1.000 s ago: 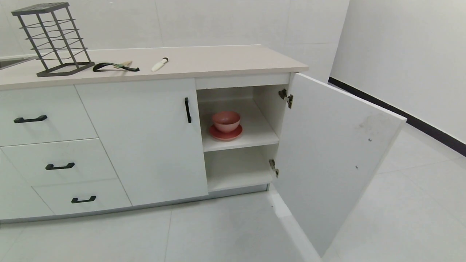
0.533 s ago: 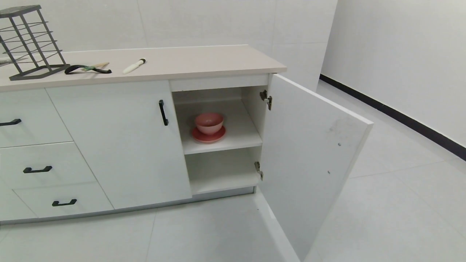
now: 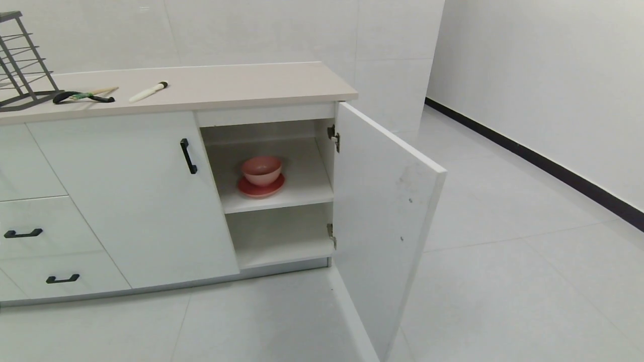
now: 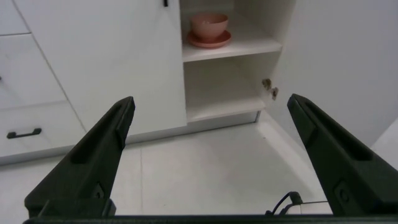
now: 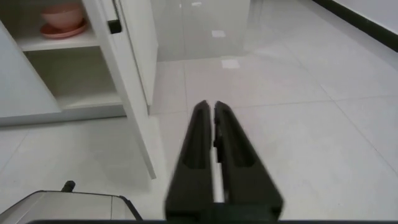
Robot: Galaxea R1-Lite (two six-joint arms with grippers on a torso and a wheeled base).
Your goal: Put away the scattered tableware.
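A pink bowl (image 3: 261, 170) sits on a red plate (image 3: 260, 189) on the upper shelf (image 3: 302, 193) of the open white cabinet. In the left wrist view the bowl (image 4: 209, 25) and plate (image 4: 209, 41) lie well beyond my left gripper (image 4: 211, 102), which is open with nothing between its fingers. My right gripper (image 5: 211, 107) is shut on nothing and hangs over the floor. From there the bowl (image 5: 62, 14) is far off, past the door's edge (image 5: 127, 87).
The cabinet door (image 3: 382, 211) swings wide into the floor space. On the counter (image 3: 226, 85) lie a white-handled tool (image 3: 147, 92), a black-handled tool (image 3: 83, 95) and a wire rack (image 3: 20, 65). Drawers (image 3: 22, 233) are to the left, and open tiled floor (image 3: 503, 261) to the right.
The whole head picture has shifted left, so the camera has turned to the right. The bowl, plate and door keep their places.
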